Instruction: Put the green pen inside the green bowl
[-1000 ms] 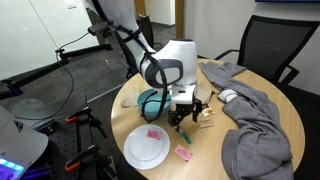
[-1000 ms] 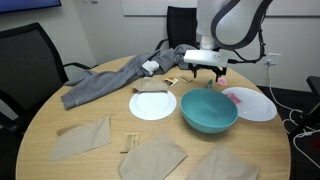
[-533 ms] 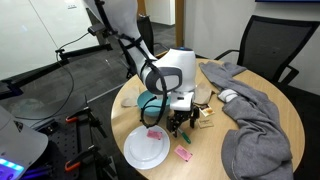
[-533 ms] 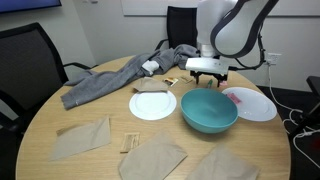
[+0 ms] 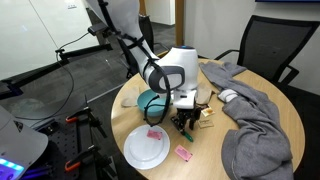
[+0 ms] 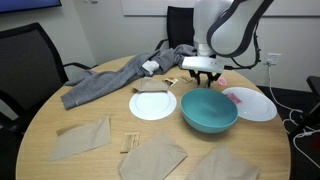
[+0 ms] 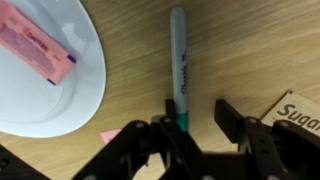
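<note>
Astride the green pen, the gripper hangs, jaws parted.

Wrist view: a green pen with dark lettering lies on a pale wood-grain table. At nine o'clock, a white plate carries a pink packet. In an exterior view, the green bowl is plain teal.

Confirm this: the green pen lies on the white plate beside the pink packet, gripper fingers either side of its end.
Wrong in one respect. The wrist view shows the green pen lying on the wooden table beside the white plate, not on it. The gripper does straddle its end.
</note>
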You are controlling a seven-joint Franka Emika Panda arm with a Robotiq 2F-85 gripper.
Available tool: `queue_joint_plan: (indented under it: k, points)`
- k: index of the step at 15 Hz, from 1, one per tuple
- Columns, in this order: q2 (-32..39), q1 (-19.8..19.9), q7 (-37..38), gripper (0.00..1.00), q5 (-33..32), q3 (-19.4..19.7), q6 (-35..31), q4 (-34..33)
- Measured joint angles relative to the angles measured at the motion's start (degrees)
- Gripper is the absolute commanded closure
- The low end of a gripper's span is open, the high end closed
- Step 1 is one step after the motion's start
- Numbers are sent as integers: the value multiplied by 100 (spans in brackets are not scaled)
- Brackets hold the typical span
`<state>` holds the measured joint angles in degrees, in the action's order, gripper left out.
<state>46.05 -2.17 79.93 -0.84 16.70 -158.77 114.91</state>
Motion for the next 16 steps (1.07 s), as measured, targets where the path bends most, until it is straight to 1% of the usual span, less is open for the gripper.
queue_joint_plan:
  k: [2, 3, 4, 5, 7, 9, 13, 16]
  points:
    - [0, -6, 0, 99, 1, 0, 0, -44]
    - [3, -8, 0, 100, 2, 0, 0, -51]
    - [5, -7, 0, 100, 4, 0, 0, -55]
    - [5, -7, 0, 96, 10, 0, 0, -56]
    - [-74, -8, -3, 96, 10, 2, -1, -8]
    - [-325, -4, -108, 96, 10, 10, -22, 166]
    - [-1239, 1, -551, 96, 3, 115, -62, 813]
    - [-2114, 14, -1121, 96, -33, 162, -60, 1358]
